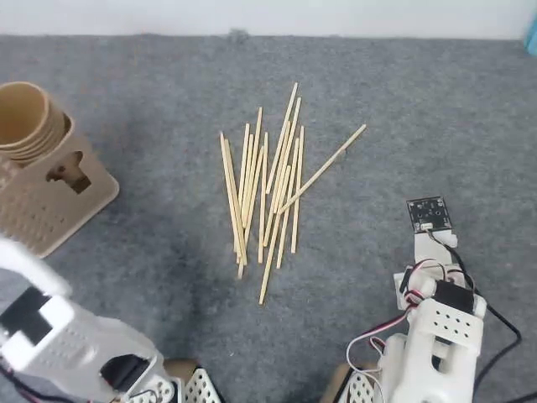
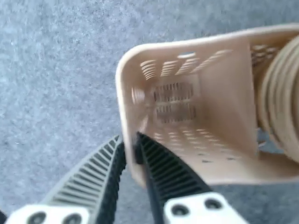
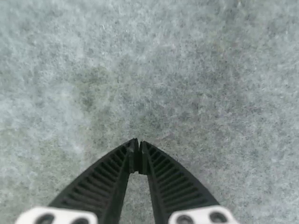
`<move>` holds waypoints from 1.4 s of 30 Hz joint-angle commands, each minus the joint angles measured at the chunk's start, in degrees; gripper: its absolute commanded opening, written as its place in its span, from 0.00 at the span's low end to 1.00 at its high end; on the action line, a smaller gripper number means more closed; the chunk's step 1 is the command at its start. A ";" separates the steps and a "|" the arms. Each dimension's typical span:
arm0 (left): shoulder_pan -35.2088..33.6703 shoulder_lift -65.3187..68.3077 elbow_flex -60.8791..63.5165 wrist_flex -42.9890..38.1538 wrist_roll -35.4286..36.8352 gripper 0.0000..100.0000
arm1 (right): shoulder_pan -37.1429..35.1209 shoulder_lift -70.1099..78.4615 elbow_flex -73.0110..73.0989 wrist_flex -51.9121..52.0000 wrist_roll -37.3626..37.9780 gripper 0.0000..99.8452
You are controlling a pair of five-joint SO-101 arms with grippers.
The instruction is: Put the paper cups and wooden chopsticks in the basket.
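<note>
- Currently, the right gripper (image 3: 138,144): clenched, jaw tips meeting, nothing between them. It hangs over bare grey carpet (image 3: 210,70).
- Left gripper (image 2: 129,137): poised at the rim of the basket (image 2: 224,93), at a corner of its vacant compartment. Whether it pinches that rim or hangs free of it cannot be told.
- Right arm (image 1: 432,336): at 5 o'clock from the chopsticks in the high view, well apart from them.
- Left arm (image 1: 75,344): at 7 o'clock from the chopsticks in the high view, with a blurred white part beside the basket's near corner.
- Basket (image 1: 80,197): tan perforated plastic, standing on the carpet at 9 o'clock from the chopsticks and well apart from them. It has two compartments.
- Paper cups (image 1: 25,117): a nested brown stack, mouths upward, in the basket's compartment farther from the arms. In the left wrist view the cups (image 2: 280,93) sit beyond the divider wall from the vacant compartment.
- Wooden chopsticks (image 1: 268,193): a loose overlapping pile on the carpet (image 1: 168,101) at mid-table, outside the basket. Most lie along the 12-to-6 line.
- Stray chopstick (image 1: 323,168): lying across the pile's 3 o'clock side, its far tip pointing to 2 o'clock.
</note>
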 commanded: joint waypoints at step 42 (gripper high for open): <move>64.00 -22.86 30.81 -28.84 8.09 0.19 | 1.27 -1.54 -0.18 0.04 0.09 0.01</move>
